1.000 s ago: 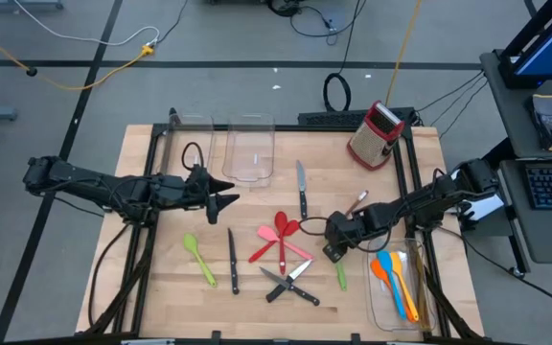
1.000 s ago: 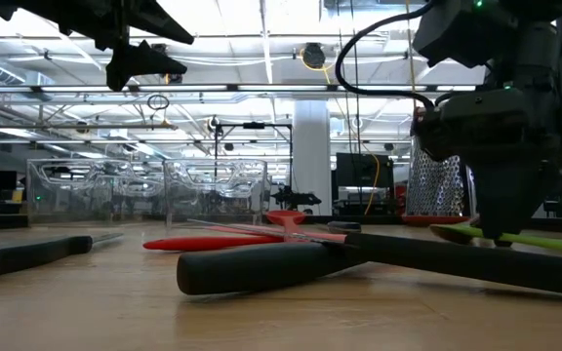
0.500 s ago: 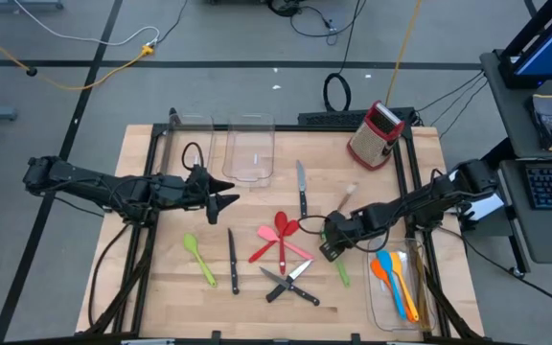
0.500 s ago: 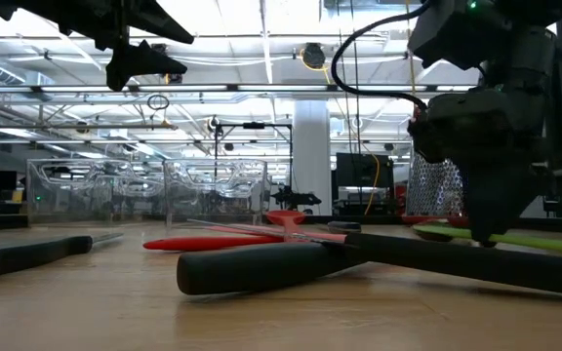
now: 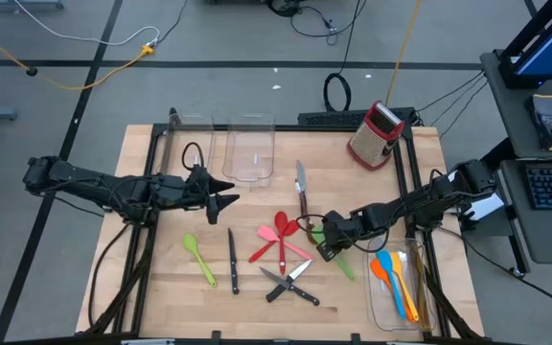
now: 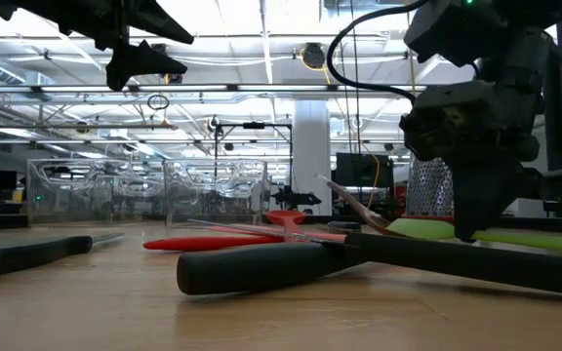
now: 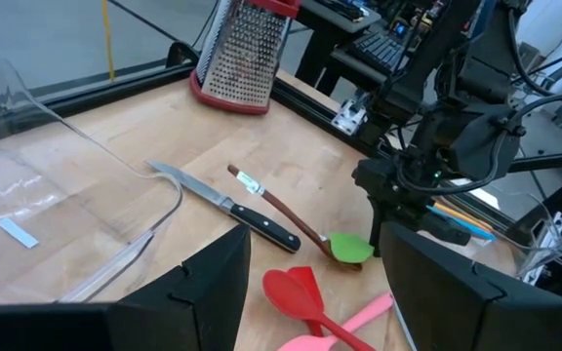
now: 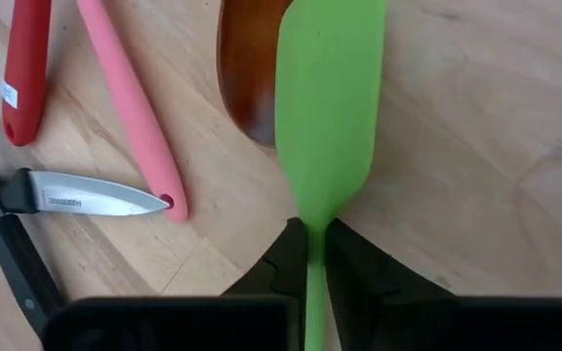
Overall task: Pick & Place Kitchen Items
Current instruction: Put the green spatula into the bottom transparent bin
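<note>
Left gripper (image 5: 230,201) hovers left of box grater (image 5: 375,134), fingers spread, idle. My right gripper (image 8: 309,255) pinches green spatula (image 8: 326,102) by neck, below grater, blade overlapping brown spoon (image 8: 248,73). Step: pick. Next, I judge: lift, carry to bin (image 5: 420,305). Count: four knives, two green, red, pink.

Bright even overhead lighting, glare from ceiling strip lights (image 6: 261,44) (low view), soft shadows, near foreground tabletop (image 6: 115,312) blurred.
</note>
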Controlling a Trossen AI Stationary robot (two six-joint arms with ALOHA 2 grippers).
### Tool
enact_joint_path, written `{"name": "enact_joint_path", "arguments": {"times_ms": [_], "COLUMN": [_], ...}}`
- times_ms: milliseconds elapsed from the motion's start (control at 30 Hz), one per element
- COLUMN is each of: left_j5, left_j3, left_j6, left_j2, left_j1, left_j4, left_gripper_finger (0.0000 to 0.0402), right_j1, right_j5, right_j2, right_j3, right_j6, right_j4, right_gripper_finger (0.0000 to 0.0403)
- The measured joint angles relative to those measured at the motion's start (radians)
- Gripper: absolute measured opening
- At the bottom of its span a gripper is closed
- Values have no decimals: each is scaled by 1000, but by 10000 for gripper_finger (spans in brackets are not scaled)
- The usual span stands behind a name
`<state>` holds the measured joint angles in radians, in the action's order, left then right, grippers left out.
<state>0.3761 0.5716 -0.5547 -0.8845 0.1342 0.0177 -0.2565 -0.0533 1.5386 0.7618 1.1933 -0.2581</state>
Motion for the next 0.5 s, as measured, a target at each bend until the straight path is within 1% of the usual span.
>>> {"name": "enact_joint_path", "arguments": {"times_ms": [233,367,500], "left_j5": [-9,-9,-10], "left_j3": [0,0,0], "left_j6": [-4,-4,-4], "left_j2": [0,0,0], "left_j1": [0,1,1], "left_j4": [0,0,0], "left_gripper_finger": [234,234,234], "right_j1": [0,-1,1], "right_j5": [-52,-53,-34], "right_j2": [-2,-25,-79], "right_j3": [0,1,2], "right_j6": [1,5,17], "right_j4": [0,-4,-10], "right_gripper_finger": [15,15,13]}}
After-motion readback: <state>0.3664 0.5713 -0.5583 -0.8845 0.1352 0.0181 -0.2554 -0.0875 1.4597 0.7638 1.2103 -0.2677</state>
